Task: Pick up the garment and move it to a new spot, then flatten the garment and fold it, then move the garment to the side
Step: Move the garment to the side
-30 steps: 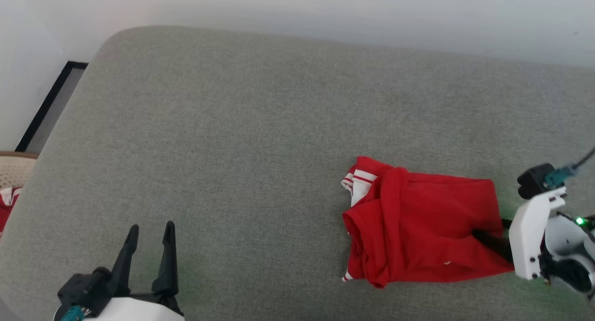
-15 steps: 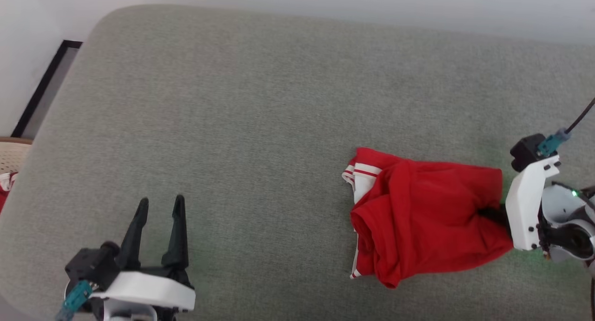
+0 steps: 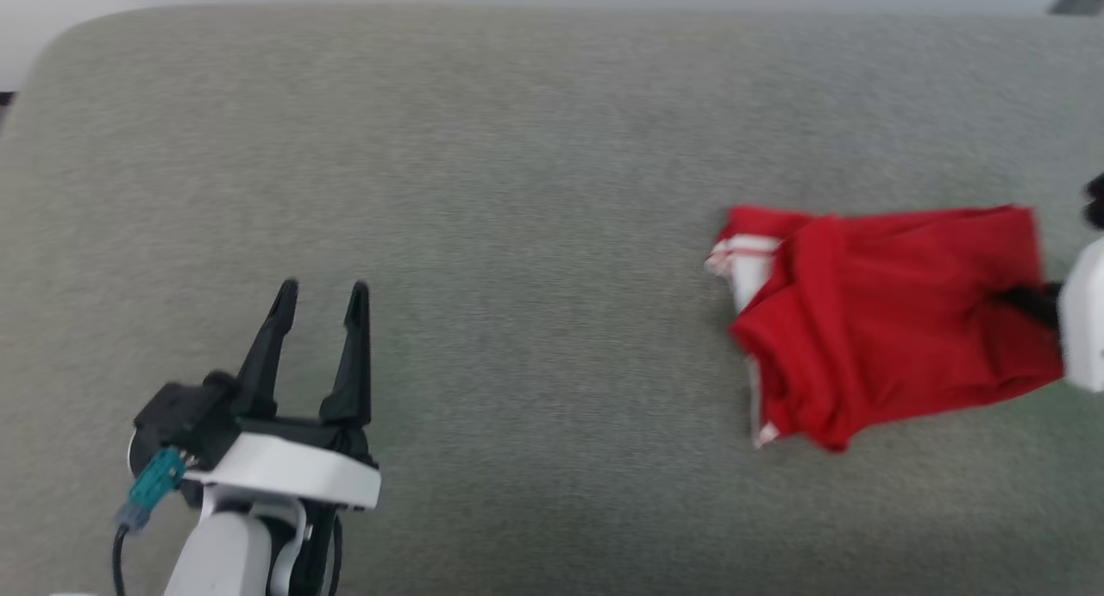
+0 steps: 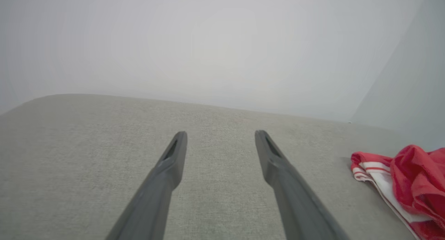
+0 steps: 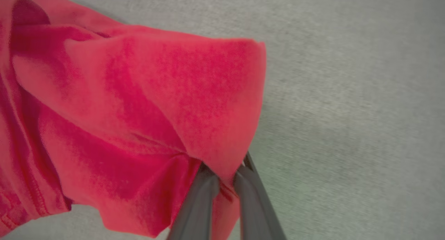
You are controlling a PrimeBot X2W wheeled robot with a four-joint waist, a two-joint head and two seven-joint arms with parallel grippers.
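Observation:
The garment (image 3: 880, 320), a red T-shirt with a white striped sleeve at its left end, lies bunched on the grey cushion (image 3: 535, 191) at the right of the head view. My right gripper (image 3: 1031, 301) comes in from the right edge, its dark fingers shut on the garment's right-hand fabric. In the right wrist view the two fingers (image 5: 200, 201) pinch a fold of the red garment (image 5: 146, 104) between them. My left gripper (image 3: 321, 298) stands open over bare cushion at the lower left. In the left wrist view the gripper (image 4: 220, 137) points across the cushion, with the garment (image 4: 410, 181) at the right edge.
The grey cushion's (image 4: 87, 135) rounded far edge meets a pale wall (image 4: 222, 42). Bare fabric stretches between my left gripper and the garment.
The right gripper closed on the garment's right side and has drawn it rightward and farther back. The head camera has shifted, so the whole picture moved. The left gripper stayed open.

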